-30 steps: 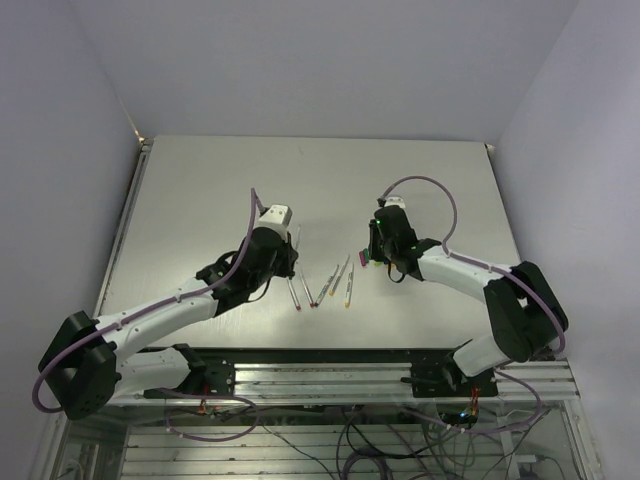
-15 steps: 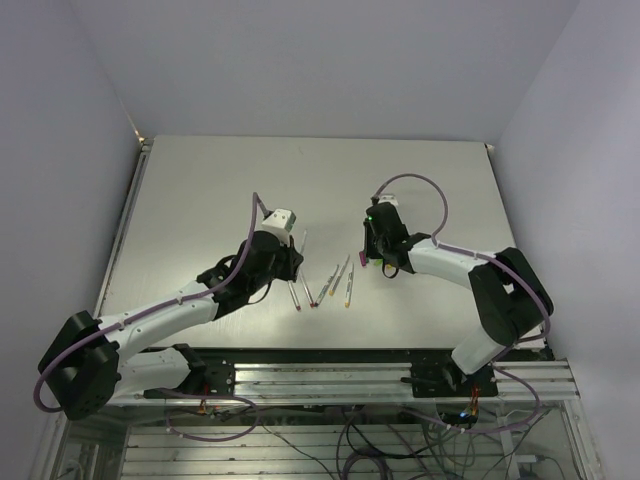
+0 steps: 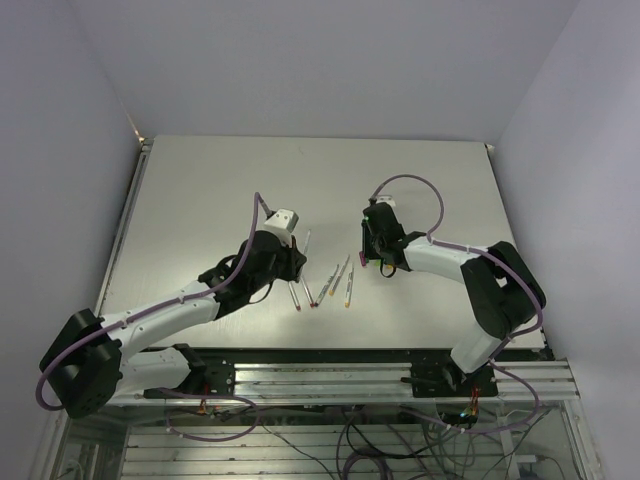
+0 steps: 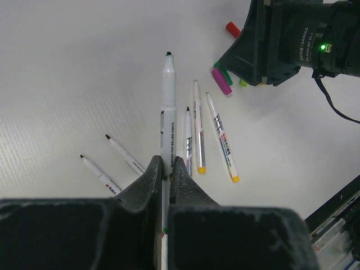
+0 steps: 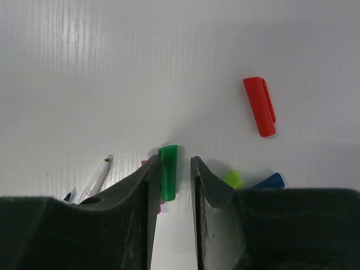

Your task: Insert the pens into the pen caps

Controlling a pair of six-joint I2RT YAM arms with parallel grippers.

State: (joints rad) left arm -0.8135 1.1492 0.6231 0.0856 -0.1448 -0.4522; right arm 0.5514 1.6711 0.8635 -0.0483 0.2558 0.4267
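My left gripper [image 4: 167, 163] is shut on a whitish pen [image 4: 167, 107] with a dark tip and a green rear end; it holds the pen off the table, pointing to the back of the table. It also shows in the top view [image 3: 297, 264]. Several other pens [image 4: 198, 129] lie on the table beside it. My right gripper [image 5: 174, 162] is open and down at the table, its jaws around the green cap [image 5: 169, 171], which touches the left finger. The red cap [image 5: 260, 107] lies apart. The yellow cap [image 5: 232, 180] and blue cap [image 5: 269, 181] peek out by the right finger. The magenta cap [image 4: 221, 80] lies beside the green one.
Two thin pens [image 4: 126, 154] lie to the left of the held pen, and two with yellow ends [image 4: 221, 138] to its right. The right arm's black wrist [image 4: 292, 39] hangs over the caps. The table's near edge [image 3: 330, 348] lies in front of the pens.
My right gripper has moved left and down over the caps. My left gripper has shifted a little to the right with the pen in it.
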